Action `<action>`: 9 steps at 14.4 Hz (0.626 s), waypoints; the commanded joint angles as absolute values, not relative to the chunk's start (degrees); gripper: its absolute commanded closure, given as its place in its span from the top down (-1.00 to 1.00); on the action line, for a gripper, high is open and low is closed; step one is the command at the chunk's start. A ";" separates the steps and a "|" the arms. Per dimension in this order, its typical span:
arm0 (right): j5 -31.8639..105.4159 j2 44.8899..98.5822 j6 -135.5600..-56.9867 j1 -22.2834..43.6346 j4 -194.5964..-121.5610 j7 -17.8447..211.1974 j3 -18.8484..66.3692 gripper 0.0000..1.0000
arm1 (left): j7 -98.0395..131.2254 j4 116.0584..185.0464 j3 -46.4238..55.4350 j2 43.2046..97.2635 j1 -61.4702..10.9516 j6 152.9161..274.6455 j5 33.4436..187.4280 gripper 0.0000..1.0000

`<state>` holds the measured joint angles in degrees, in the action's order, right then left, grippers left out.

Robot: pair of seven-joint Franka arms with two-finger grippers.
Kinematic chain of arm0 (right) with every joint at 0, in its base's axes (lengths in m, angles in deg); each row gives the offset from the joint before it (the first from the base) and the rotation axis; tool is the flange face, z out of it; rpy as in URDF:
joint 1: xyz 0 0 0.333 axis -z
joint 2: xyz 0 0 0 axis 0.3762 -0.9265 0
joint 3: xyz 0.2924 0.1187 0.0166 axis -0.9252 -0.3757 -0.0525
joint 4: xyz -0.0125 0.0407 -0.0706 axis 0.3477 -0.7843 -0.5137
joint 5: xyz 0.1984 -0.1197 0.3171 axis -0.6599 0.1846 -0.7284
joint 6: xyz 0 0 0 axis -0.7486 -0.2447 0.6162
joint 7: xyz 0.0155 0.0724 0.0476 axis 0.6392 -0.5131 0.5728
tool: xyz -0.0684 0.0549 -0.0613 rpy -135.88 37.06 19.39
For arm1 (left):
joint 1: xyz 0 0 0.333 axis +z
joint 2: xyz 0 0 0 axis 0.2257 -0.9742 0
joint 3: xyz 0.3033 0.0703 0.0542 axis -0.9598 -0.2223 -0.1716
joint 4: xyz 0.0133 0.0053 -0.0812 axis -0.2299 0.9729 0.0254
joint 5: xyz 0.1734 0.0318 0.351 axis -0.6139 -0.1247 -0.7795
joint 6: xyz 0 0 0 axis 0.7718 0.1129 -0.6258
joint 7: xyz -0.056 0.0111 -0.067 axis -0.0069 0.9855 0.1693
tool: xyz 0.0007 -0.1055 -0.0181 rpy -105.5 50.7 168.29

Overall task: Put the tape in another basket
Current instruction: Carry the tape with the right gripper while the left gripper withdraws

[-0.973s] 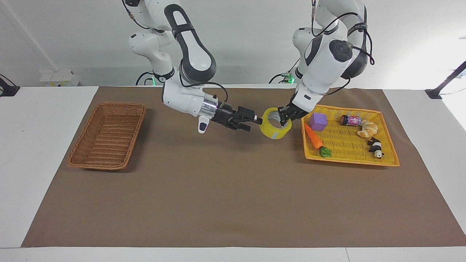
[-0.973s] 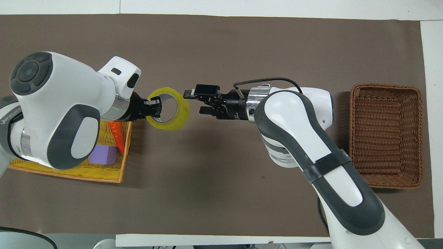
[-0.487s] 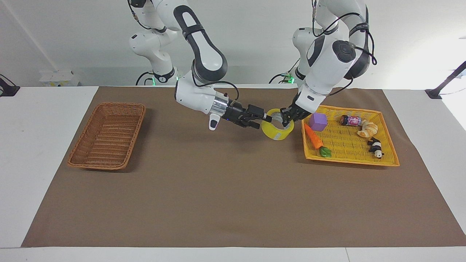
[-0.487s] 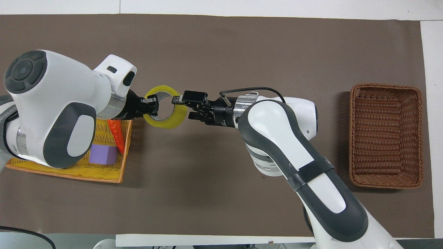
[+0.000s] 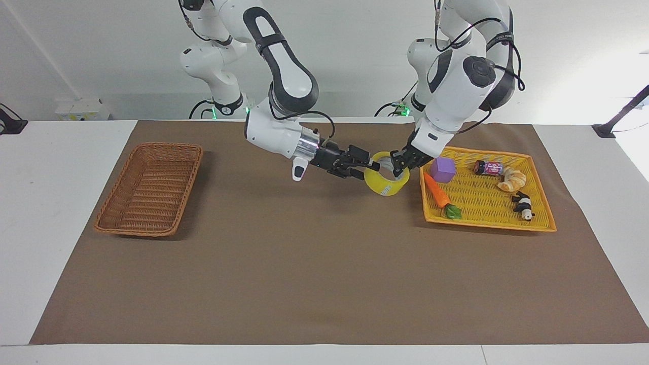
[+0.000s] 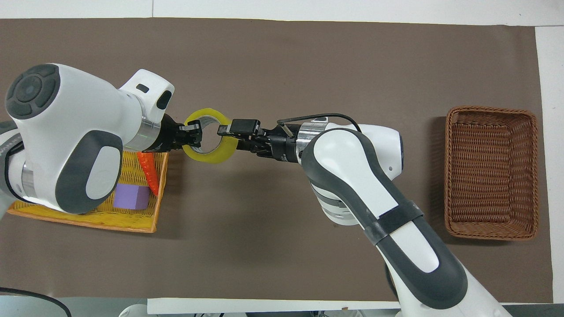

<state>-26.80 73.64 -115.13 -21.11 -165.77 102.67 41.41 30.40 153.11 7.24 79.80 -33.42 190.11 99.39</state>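
Note:
The tape, a yellow roll with a pale core, hangs well above the brown mat beside the yellow tray; in the overhead view the tape lies between the two grippers. My left gripper is shut on the tape's rim on the tray side, and it also shows in the overhead view. My right gripper is closing on the rim across from it, one finger inside the ring; it also shows from overhead. The brown wicker basket stands empty at the right arm's end.
The yellow mesh tray at the left arm's end holds a purple cube, a toy carrot, a small can, a croissant and a panda figure. The tray also shows in the overhead view.
My right gripper moved toward the left arm's end to the tape, and its fingers closed in on the rim. My left gripper held the tape still and keeps its hold.

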 commanded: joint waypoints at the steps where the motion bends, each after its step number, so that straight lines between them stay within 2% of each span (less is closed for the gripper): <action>1: -27.64 73.28 -115.26 -22.45 -166.12 104.32 41.42 -0.78 | 30.94 151.74 7.19 79.59 -33.35 190.18 100.24 -1.00; 2: -27.56 73.28 -115.26 -22.55 -166.12 104.32 41.42 -1.00 | 30.94 151.74 7.19 79.59 -33.35 190.10 100.24 -1.00; 4: -25.98 73.28 -115.08 -22.46 -166.12 104.93 41.42 -1.00 | 31.03 151.74 7.19 79.59 -33.35 190.01 100.24 -0.97; 5: -25.37 73.28 -114.99 -22.29 -166.04 105.02 41.42 -1.00 | 31.12 151.66 7.19 79.59 -33.35 190.01 100.24 -0.71; 6: -25.19 73.28 -114.82 -22.20 -166.04 105.03 41.42 -1.00 | 31.12 151.48 7.19 79.59 -33.35 190.01 100.33 0.19; 7: -25.10 73.28 -114.73 -22.11 -166.12 105.11 41.42 -1.00 | 30.77 150.96 7.19 79.85 -33.35 189.92 99.98 0.99; 9: -25.01 73.37 -114.64 -22.11 -166.12 105.20 41.51 -1.00 | 30.94 147.19 6.84 80.47 -31.78 186.08 99.98 0.99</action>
